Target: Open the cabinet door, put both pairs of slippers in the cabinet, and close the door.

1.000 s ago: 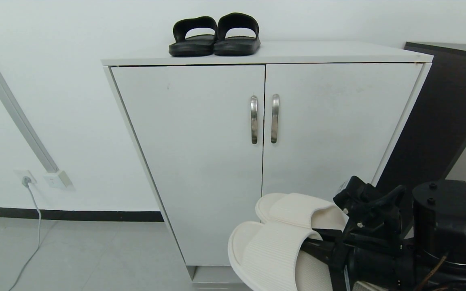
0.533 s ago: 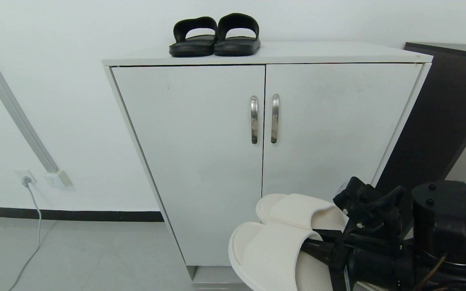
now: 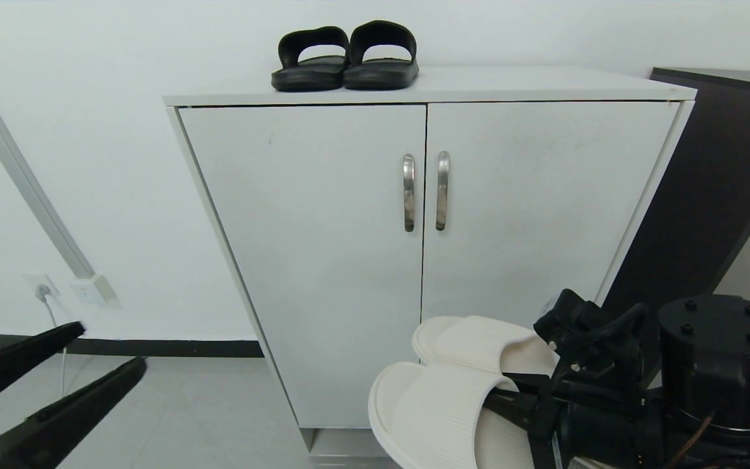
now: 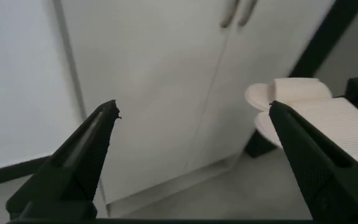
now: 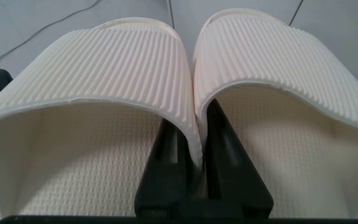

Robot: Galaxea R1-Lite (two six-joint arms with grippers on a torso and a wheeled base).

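Cabinet (image 3: 323,260) is the big white thing dead centre against the wall, with both doors shut. Just right of it stands a dark panel (image 3: 707,195).

Near right, low down in front of the right door, the white slippers (image 3: 453,397) hang off the right gripper (image 5: 193,146). One jaw sits inside each slipper, and the jaws are pinching the two inner walls together, so the pair is side by side and touching, toes pointing away from the arm.

The black slippers (image 3: 346,58) are up on the cabinet top, on its left half and near the front edge. They're also side by side and touching.

The left gripper (image 3: 113,344) is at near left, low over the floor (image 3: 173,404) and well apart from the cabinet, jaws spread wide.

Smaller stuff: two upright metal handles (image 3: 409,193) sit just beside each other where the doors meet. A wall socket (image 3: 40,286) is far left, with a cable running down from it.
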